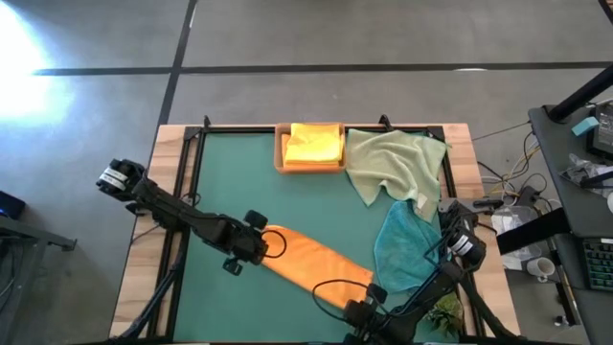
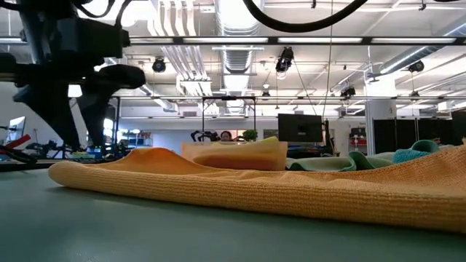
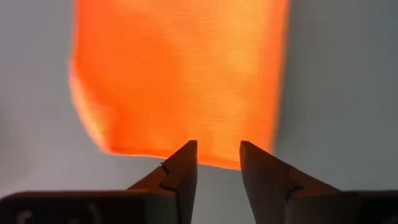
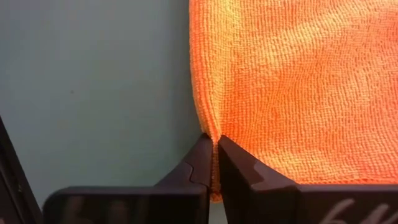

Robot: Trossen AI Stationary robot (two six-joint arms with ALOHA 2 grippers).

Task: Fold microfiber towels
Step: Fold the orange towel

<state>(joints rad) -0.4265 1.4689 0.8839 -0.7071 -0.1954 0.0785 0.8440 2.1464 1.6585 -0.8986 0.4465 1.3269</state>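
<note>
A: High view: folded orange towel (image 1: 311, 257) lies slantwise on the green mat (image 1: 239, 182), toward its front edge. Grippers?

B: Right gripper (image 4: 214, 163) is clamped on the towel's front-end edge. Left gripper (image 3: 216, 163) sits parted at the other end, gripping nothing.

A: Others?

B: Yellow towel (image 1: 314, 144) in tray (image 1: 281, 153) at back edge; pale green towel (image 1: 393, 163) and teal towel (image 1: 407, 244) along right edge.

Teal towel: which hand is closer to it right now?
Right. The right hand sits just below the teal towel, shut on the orange towel. The left hand is at that towel's far end, across the mat.
</note>
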